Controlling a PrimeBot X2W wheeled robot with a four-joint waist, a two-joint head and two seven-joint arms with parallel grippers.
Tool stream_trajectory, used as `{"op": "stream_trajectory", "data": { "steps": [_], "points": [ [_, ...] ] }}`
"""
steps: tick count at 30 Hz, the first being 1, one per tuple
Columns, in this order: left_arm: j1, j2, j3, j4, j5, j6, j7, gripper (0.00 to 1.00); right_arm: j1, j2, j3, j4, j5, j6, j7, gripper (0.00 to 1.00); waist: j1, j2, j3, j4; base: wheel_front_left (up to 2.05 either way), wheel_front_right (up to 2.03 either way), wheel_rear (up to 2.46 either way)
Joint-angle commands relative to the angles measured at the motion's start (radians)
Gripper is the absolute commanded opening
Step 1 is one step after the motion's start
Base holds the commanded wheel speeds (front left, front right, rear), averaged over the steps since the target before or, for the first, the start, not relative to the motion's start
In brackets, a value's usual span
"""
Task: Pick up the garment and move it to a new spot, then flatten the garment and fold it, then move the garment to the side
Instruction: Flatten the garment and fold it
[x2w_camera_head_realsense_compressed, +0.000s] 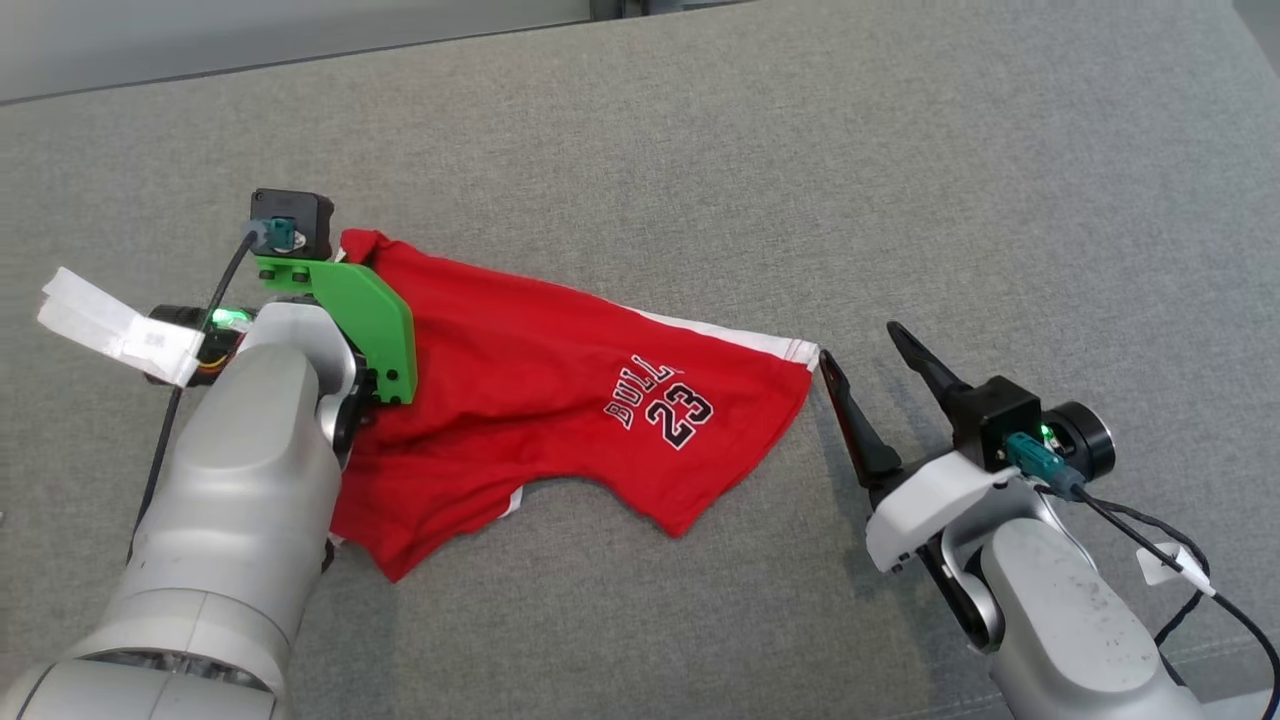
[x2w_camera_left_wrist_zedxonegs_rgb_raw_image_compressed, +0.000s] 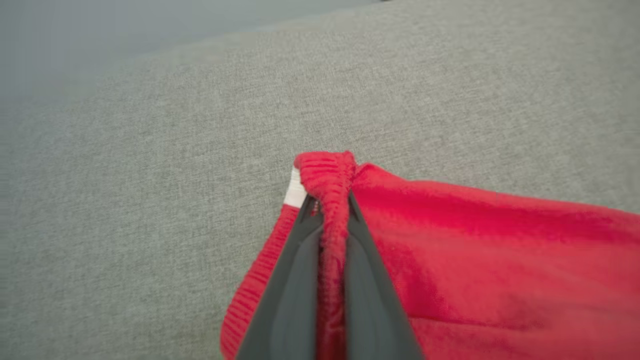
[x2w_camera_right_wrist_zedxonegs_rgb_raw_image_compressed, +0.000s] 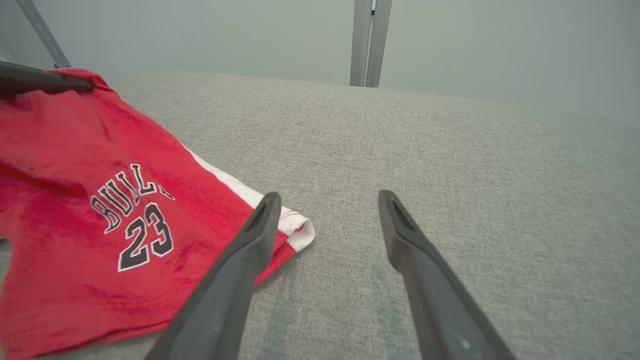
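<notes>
Pinch noted: left gripper (x2w_camera_left_wrist_zedxonegs_rgb_raw_image_compressed: 330, 200) is pressed together on the ribbed edge of the red garment (x2w_camera_head_realsense_compressed: 530, 400). Right gripper (x2w_camera_head_realsense_compressed: 860, 342) stands spread, with one fingertip at the garment's white-trimmed corner. I see the garment lying between both on the grey fabric surface (x2w_camera_head_realsense_compressed: 700, 150).

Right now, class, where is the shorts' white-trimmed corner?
Head view, right of centre: the white-trimmed corner lies on the grey fabric beside the open right claw.
</notes>
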Motion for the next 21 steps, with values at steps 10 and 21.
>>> {"op": "stream_trajectory", "data": {
  "steps": [10,21],
  "points": [
    [0.089,-0.038,-0.041,-0.083,-0.035,-0.032,-0.215,0.00,0.108,0.004,-0.028,0.038,0.027,-0.001,-0.003,1.00,0.0000,-0.0001,-0.197,0.137,0.00,0.00,0.00],
    [0.399,-0.041,-0.115,-0.309,-0.090,-0.031,-0.257,0.00,0.192,0.021,-0.055,0.047,0.035,-0.001,-0.003,1.00,0.0000,-0.0001,-0.295,0.227,0.00,0.00,0.00]
  ]
}}
